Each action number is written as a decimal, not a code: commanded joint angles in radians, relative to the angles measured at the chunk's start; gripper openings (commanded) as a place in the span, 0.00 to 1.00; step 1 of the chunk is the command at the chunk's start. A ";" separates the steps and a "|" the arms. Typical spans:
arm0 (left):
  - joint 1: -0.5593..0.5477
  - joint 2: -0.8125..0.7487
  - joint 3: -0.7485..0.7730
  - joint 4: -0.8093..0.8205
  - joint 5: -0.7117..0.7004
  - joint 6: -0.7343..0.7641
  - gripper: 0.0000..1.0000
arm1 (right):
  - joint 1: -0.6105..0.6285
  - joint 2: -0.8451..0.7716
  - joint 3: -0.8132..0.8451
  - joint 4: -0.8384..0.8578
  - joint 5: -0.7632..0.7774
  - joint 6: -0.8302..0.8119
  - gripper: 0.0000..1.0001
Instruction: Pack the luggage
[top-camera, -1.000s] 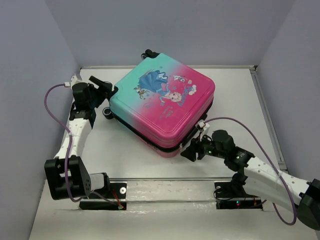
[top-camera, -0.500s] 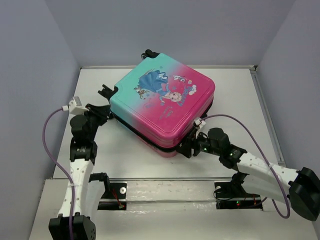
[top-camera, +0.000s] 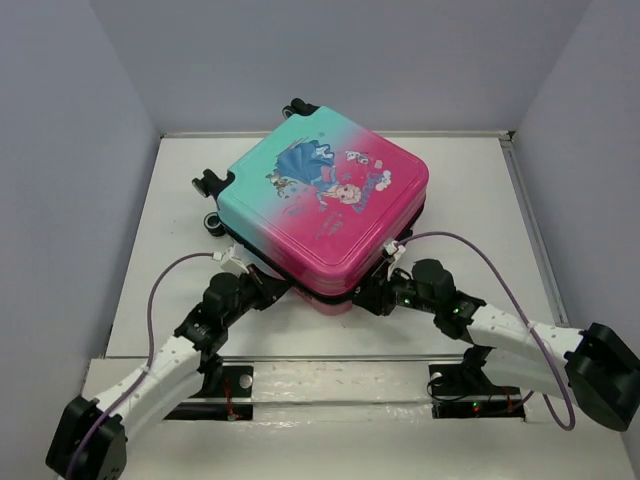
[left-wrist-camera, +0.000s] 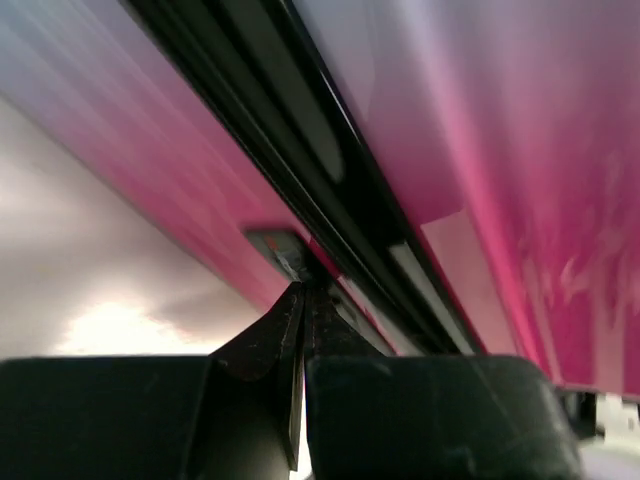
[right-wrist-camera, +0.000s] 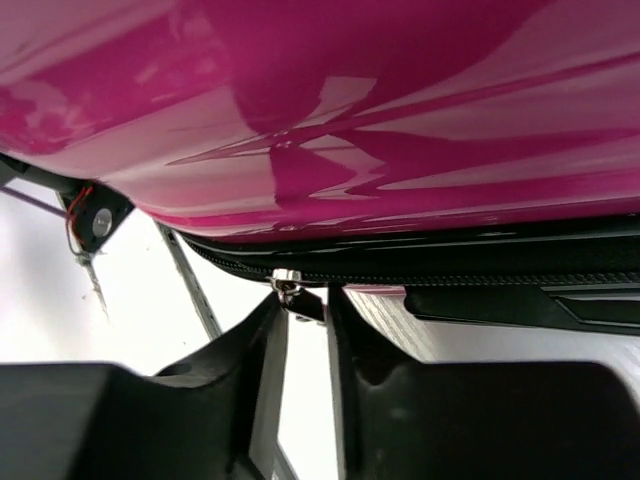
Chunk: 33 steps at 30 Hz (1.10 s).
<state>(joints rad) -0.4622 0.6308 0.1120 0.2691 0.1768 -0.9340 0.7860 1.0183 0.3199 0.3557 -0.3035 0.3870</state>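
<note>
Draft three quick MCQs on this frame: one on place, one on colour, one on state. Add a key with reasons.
1. Where do the left arm's fingers and the right arm's fingers sit against the pink-to-teal hard-shell child's suitcase?
A. At its near pink edge, by the black zip seam
B. At its teal far end
C. Above the lid

2. What colour is the shell at the end with the black wheels?
A. Pink
B. Teal
C. Yellow

3. The suitcase is:
A. Open, lining showing
B. Upright on its wheels
C. Closed, flat on the white table, picture side up

Key:
1 A: both wrist views show pink shell and seam at the fingertips, the right pair pinching the silver zip pull.
2 B: the wheels stick out from the teal end.
3 C: the halves meet along the visible seam.
</note>
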 joint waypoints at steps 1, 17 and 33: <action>-0.143 0.110 0.048 0.188 -0.103 -0.052 0.13 | 0.016 -0.017 -0.007 0.131 0.036 -0.008 0.18; -0.342 0.394 0.182 0.430 -0.224 -0.083 0.15 | 0.392 -0.092 0.028 -0.196 0.387 0.102 0.07; -0.262 0.328 0.323 0.140 -0.298 0.090 0.25 | 0.710 0.496 0.601 -0.322 1.074 0.197 0.07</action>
<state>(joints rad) -0.8139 1.0870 0.2768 0.4122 -0.0364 -0.9775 1.4307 1.5303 0.8593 -0.0677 0.8062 0.5613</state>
